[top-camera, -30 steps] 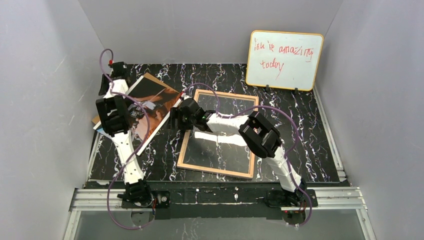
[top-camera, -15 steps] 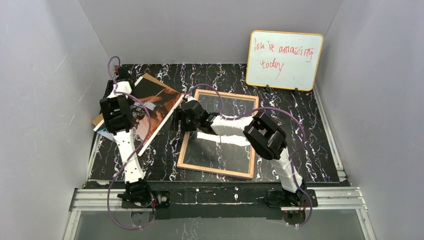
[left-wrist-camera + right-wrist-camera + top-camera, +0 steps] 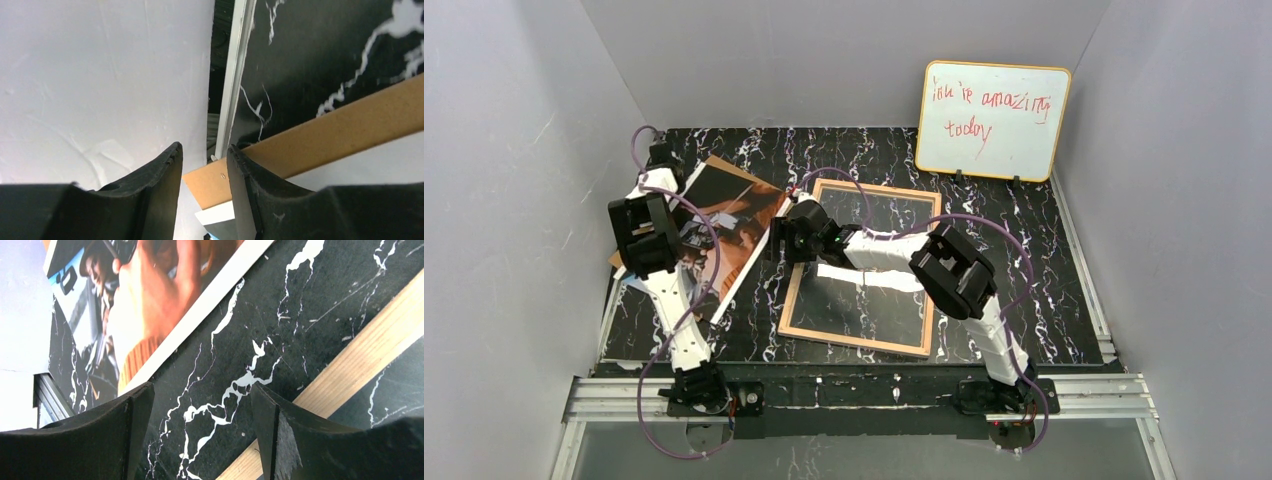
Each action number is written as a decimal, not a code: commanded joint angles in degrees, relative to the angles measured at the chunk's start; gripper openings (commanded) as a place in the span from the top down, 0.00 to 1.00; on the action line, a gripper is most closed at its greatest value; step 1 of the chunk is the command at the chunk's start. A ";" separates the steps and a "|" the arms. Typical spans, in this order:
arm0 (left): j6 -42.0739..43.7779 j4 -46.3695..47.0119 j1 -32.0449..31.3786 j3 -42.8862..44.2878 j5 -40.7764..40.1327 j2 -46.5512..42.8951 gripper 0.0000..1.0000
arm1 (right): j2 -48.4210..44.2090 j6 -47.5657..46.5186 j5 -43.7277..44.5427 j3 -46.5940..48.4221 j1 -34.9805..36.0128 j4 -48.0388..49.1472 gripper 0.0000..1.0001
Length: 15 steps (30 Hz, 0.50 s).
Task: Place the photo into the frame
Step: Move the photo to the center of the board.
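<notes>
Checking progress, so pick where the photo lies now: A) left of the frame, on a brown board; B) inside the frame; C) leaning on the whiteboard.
A: the photo lies on the brown board, apart from the frame, which holds no print.

The table is black marble veined white. At nine o'clock, the photo shows orange-red and brown tones within a white border; its backing board is tan. The frame at centre is tan wood. At one o'clock, the whiteboard is orange-rimmed with red writing.
</notes>
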 commanded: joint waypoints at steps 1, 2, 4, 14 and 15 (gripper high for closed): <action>-1.57 -8.39 -1.60 -10.75 14.40 -1.73 0.61 | 2.97 -1.23 1.17 4.69 -0.24 -3.66 0.20; -1.06 -7.86 -1.55 -12.67 14.54 -2.60 0.62 | 3.64 -1.07 1.17 5.53 -0.20 -3.97 0.20; -0.15 -6.84 -1.12 -16.03 15.10 -4.07 0.62 | 4.87 -0.61 1.17 7.00 -0.26 -4.82 0.20; 0.45 -7.04 0.53 -22.74 20.74 -8.39 0.63 | 8.19 3.45 0.51 9.62 -0.28 -8.81 0.20; 0.33 -7.63 0.47 -21.41 21.24 -8.94 0.63 | 8.46 3.47 0.51 9.80 -0.31 -9.10 0.20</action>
